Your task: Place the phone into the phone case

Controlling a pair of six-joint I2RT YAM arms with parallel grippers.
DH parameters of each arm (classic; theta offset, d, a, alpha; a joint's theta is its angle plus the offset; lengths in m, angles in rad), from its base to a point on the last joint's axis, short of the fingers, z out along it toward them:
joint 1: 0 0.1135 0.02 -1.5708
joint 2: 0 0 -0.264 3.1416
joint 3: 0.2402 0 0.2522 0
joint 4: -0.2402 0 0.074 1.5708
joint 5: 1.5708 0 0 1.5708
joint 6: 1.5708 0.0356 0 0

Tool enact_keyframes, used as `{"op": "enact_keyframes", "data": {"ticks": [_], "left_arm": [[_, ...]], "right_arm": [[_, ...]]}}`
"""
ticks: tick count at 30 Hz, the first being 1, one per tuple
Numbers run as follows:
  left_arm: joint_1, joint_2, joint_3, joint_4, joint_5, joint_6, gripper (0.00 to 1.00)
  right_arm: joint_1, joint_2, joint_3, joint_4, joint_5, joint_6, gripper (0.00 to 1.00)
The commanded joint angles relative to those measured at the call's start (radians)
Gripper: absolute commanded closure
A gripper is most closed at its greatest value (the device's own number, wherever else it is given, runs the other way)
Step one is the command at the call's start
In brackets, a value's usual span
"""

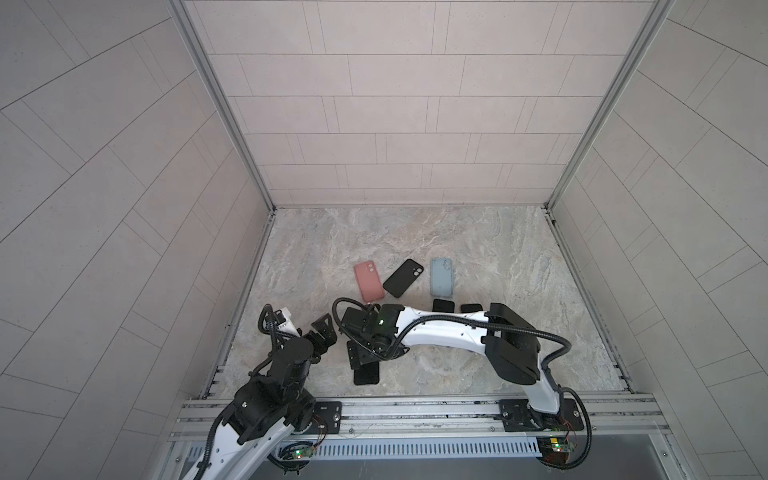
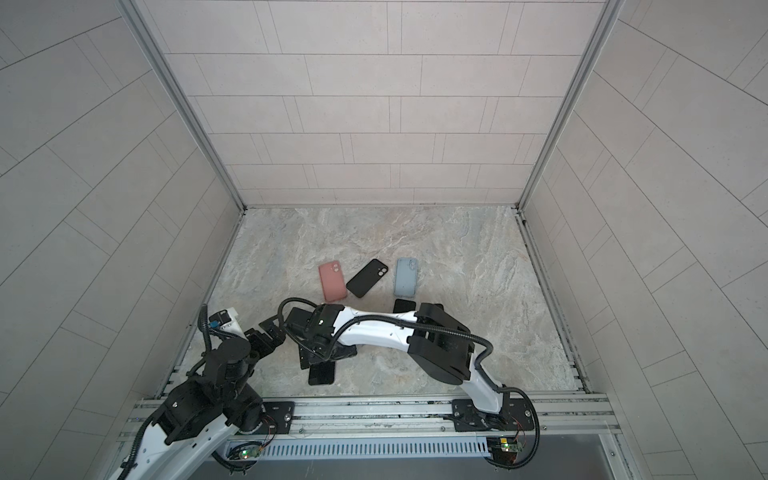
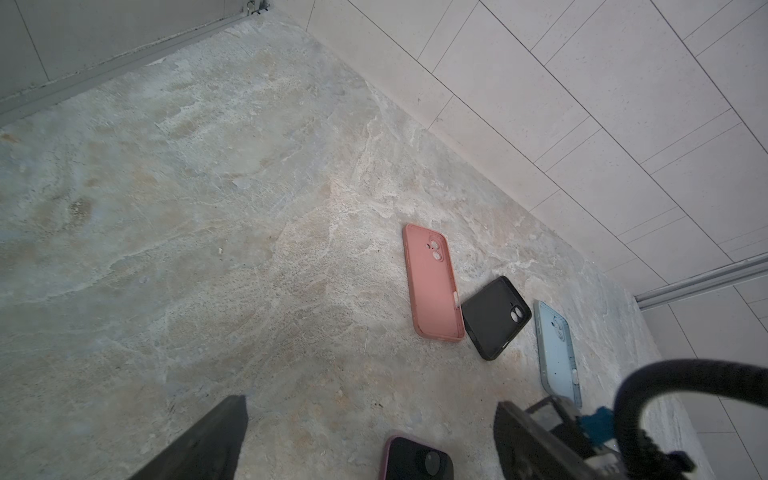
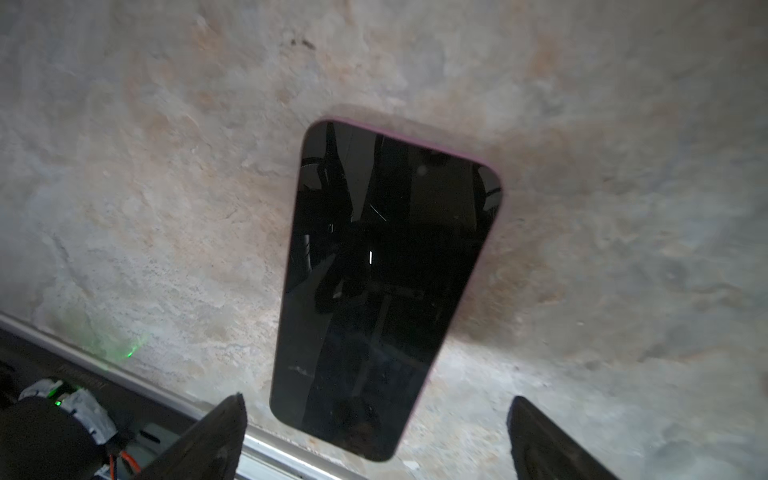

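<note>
A phone (image 4: 386, 282) with a black screen and a purplish rim lies flat, screen up, near the table's front edge (image 1: 366, 375). My right gripper (image 4: 376, 401) hangs over its near end, open, one finger on each side and apart from it. A corner of the phone (image 3: 415, 459) shows in the left wrist view. Three phone cases lie further back: pink (image 1: 368, 281), black (image 1: 403, 277) and light blue (image 1: 441, 276). My left gripper (image 1: 324, 328) is open and empty, left of the right wrist.
Two more dark phones (image 1: 442, 305) (image 1: 471, 308) lie partly hidden behind the right forearm (image 1: 440, 332), which spans the middle of the table. A metal rail (image 1: 415, 409) runs along the front edge. Tiled walls close in the other three sides.
</note>
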Motion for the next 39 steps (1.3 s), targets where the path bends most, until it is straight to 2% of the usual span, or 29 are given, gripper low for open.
{"op": "enact_keyframes", "data": {"ticks": [1,6,11,20,27,32,35,39], "left_arm": [[0.001,-0.011,0.001,-0.012,-0.032,-0.017,0.00],[0.001,-0.036,-0.003,-0.025,-0.037,-0.023,0.00],[0.002,-0.056,-0.006,-0.034,-0.040,-0.025,0.00],[0.002,-0.069,0.002,-0.086,-0.077,-0.060,0.00],[0.001,-0.072,0.015,-0.150,-0.125,-0.121,0.00],[0.001,-0.073,0.038,-0.312,-0.234,-0.287,0.00],[0.002,-0.073,0.041,-0.307,-0.229,-0.280,0.00],[0.001,-0.073,0.040,-0.316,-0.235,-0.287,0.00]], "right_arm": [[0.015,0.042,0.074,-0.034,0.002,0.067,0.00],[0.025,0.117,0.154,-0.150,0.030,0.108,0.00],[0.026,0.169,0.155,-0.205,0.027,0.166,0.00],[0.026,0.187,0.155,-0.213,0.021,0.179,0.00],[-0.010,0.148,0.062,-0.160,-0.006,0.162,0.00],[-0.005,0.131,0.085,-0.138,-0.016,0.142,0.00],[0.003,0.123,0.082,-0.057,-0.051,0.137,0.00],[0.013,0.161,0.145,-0.107,-0.040,0.143,0.00]]}}
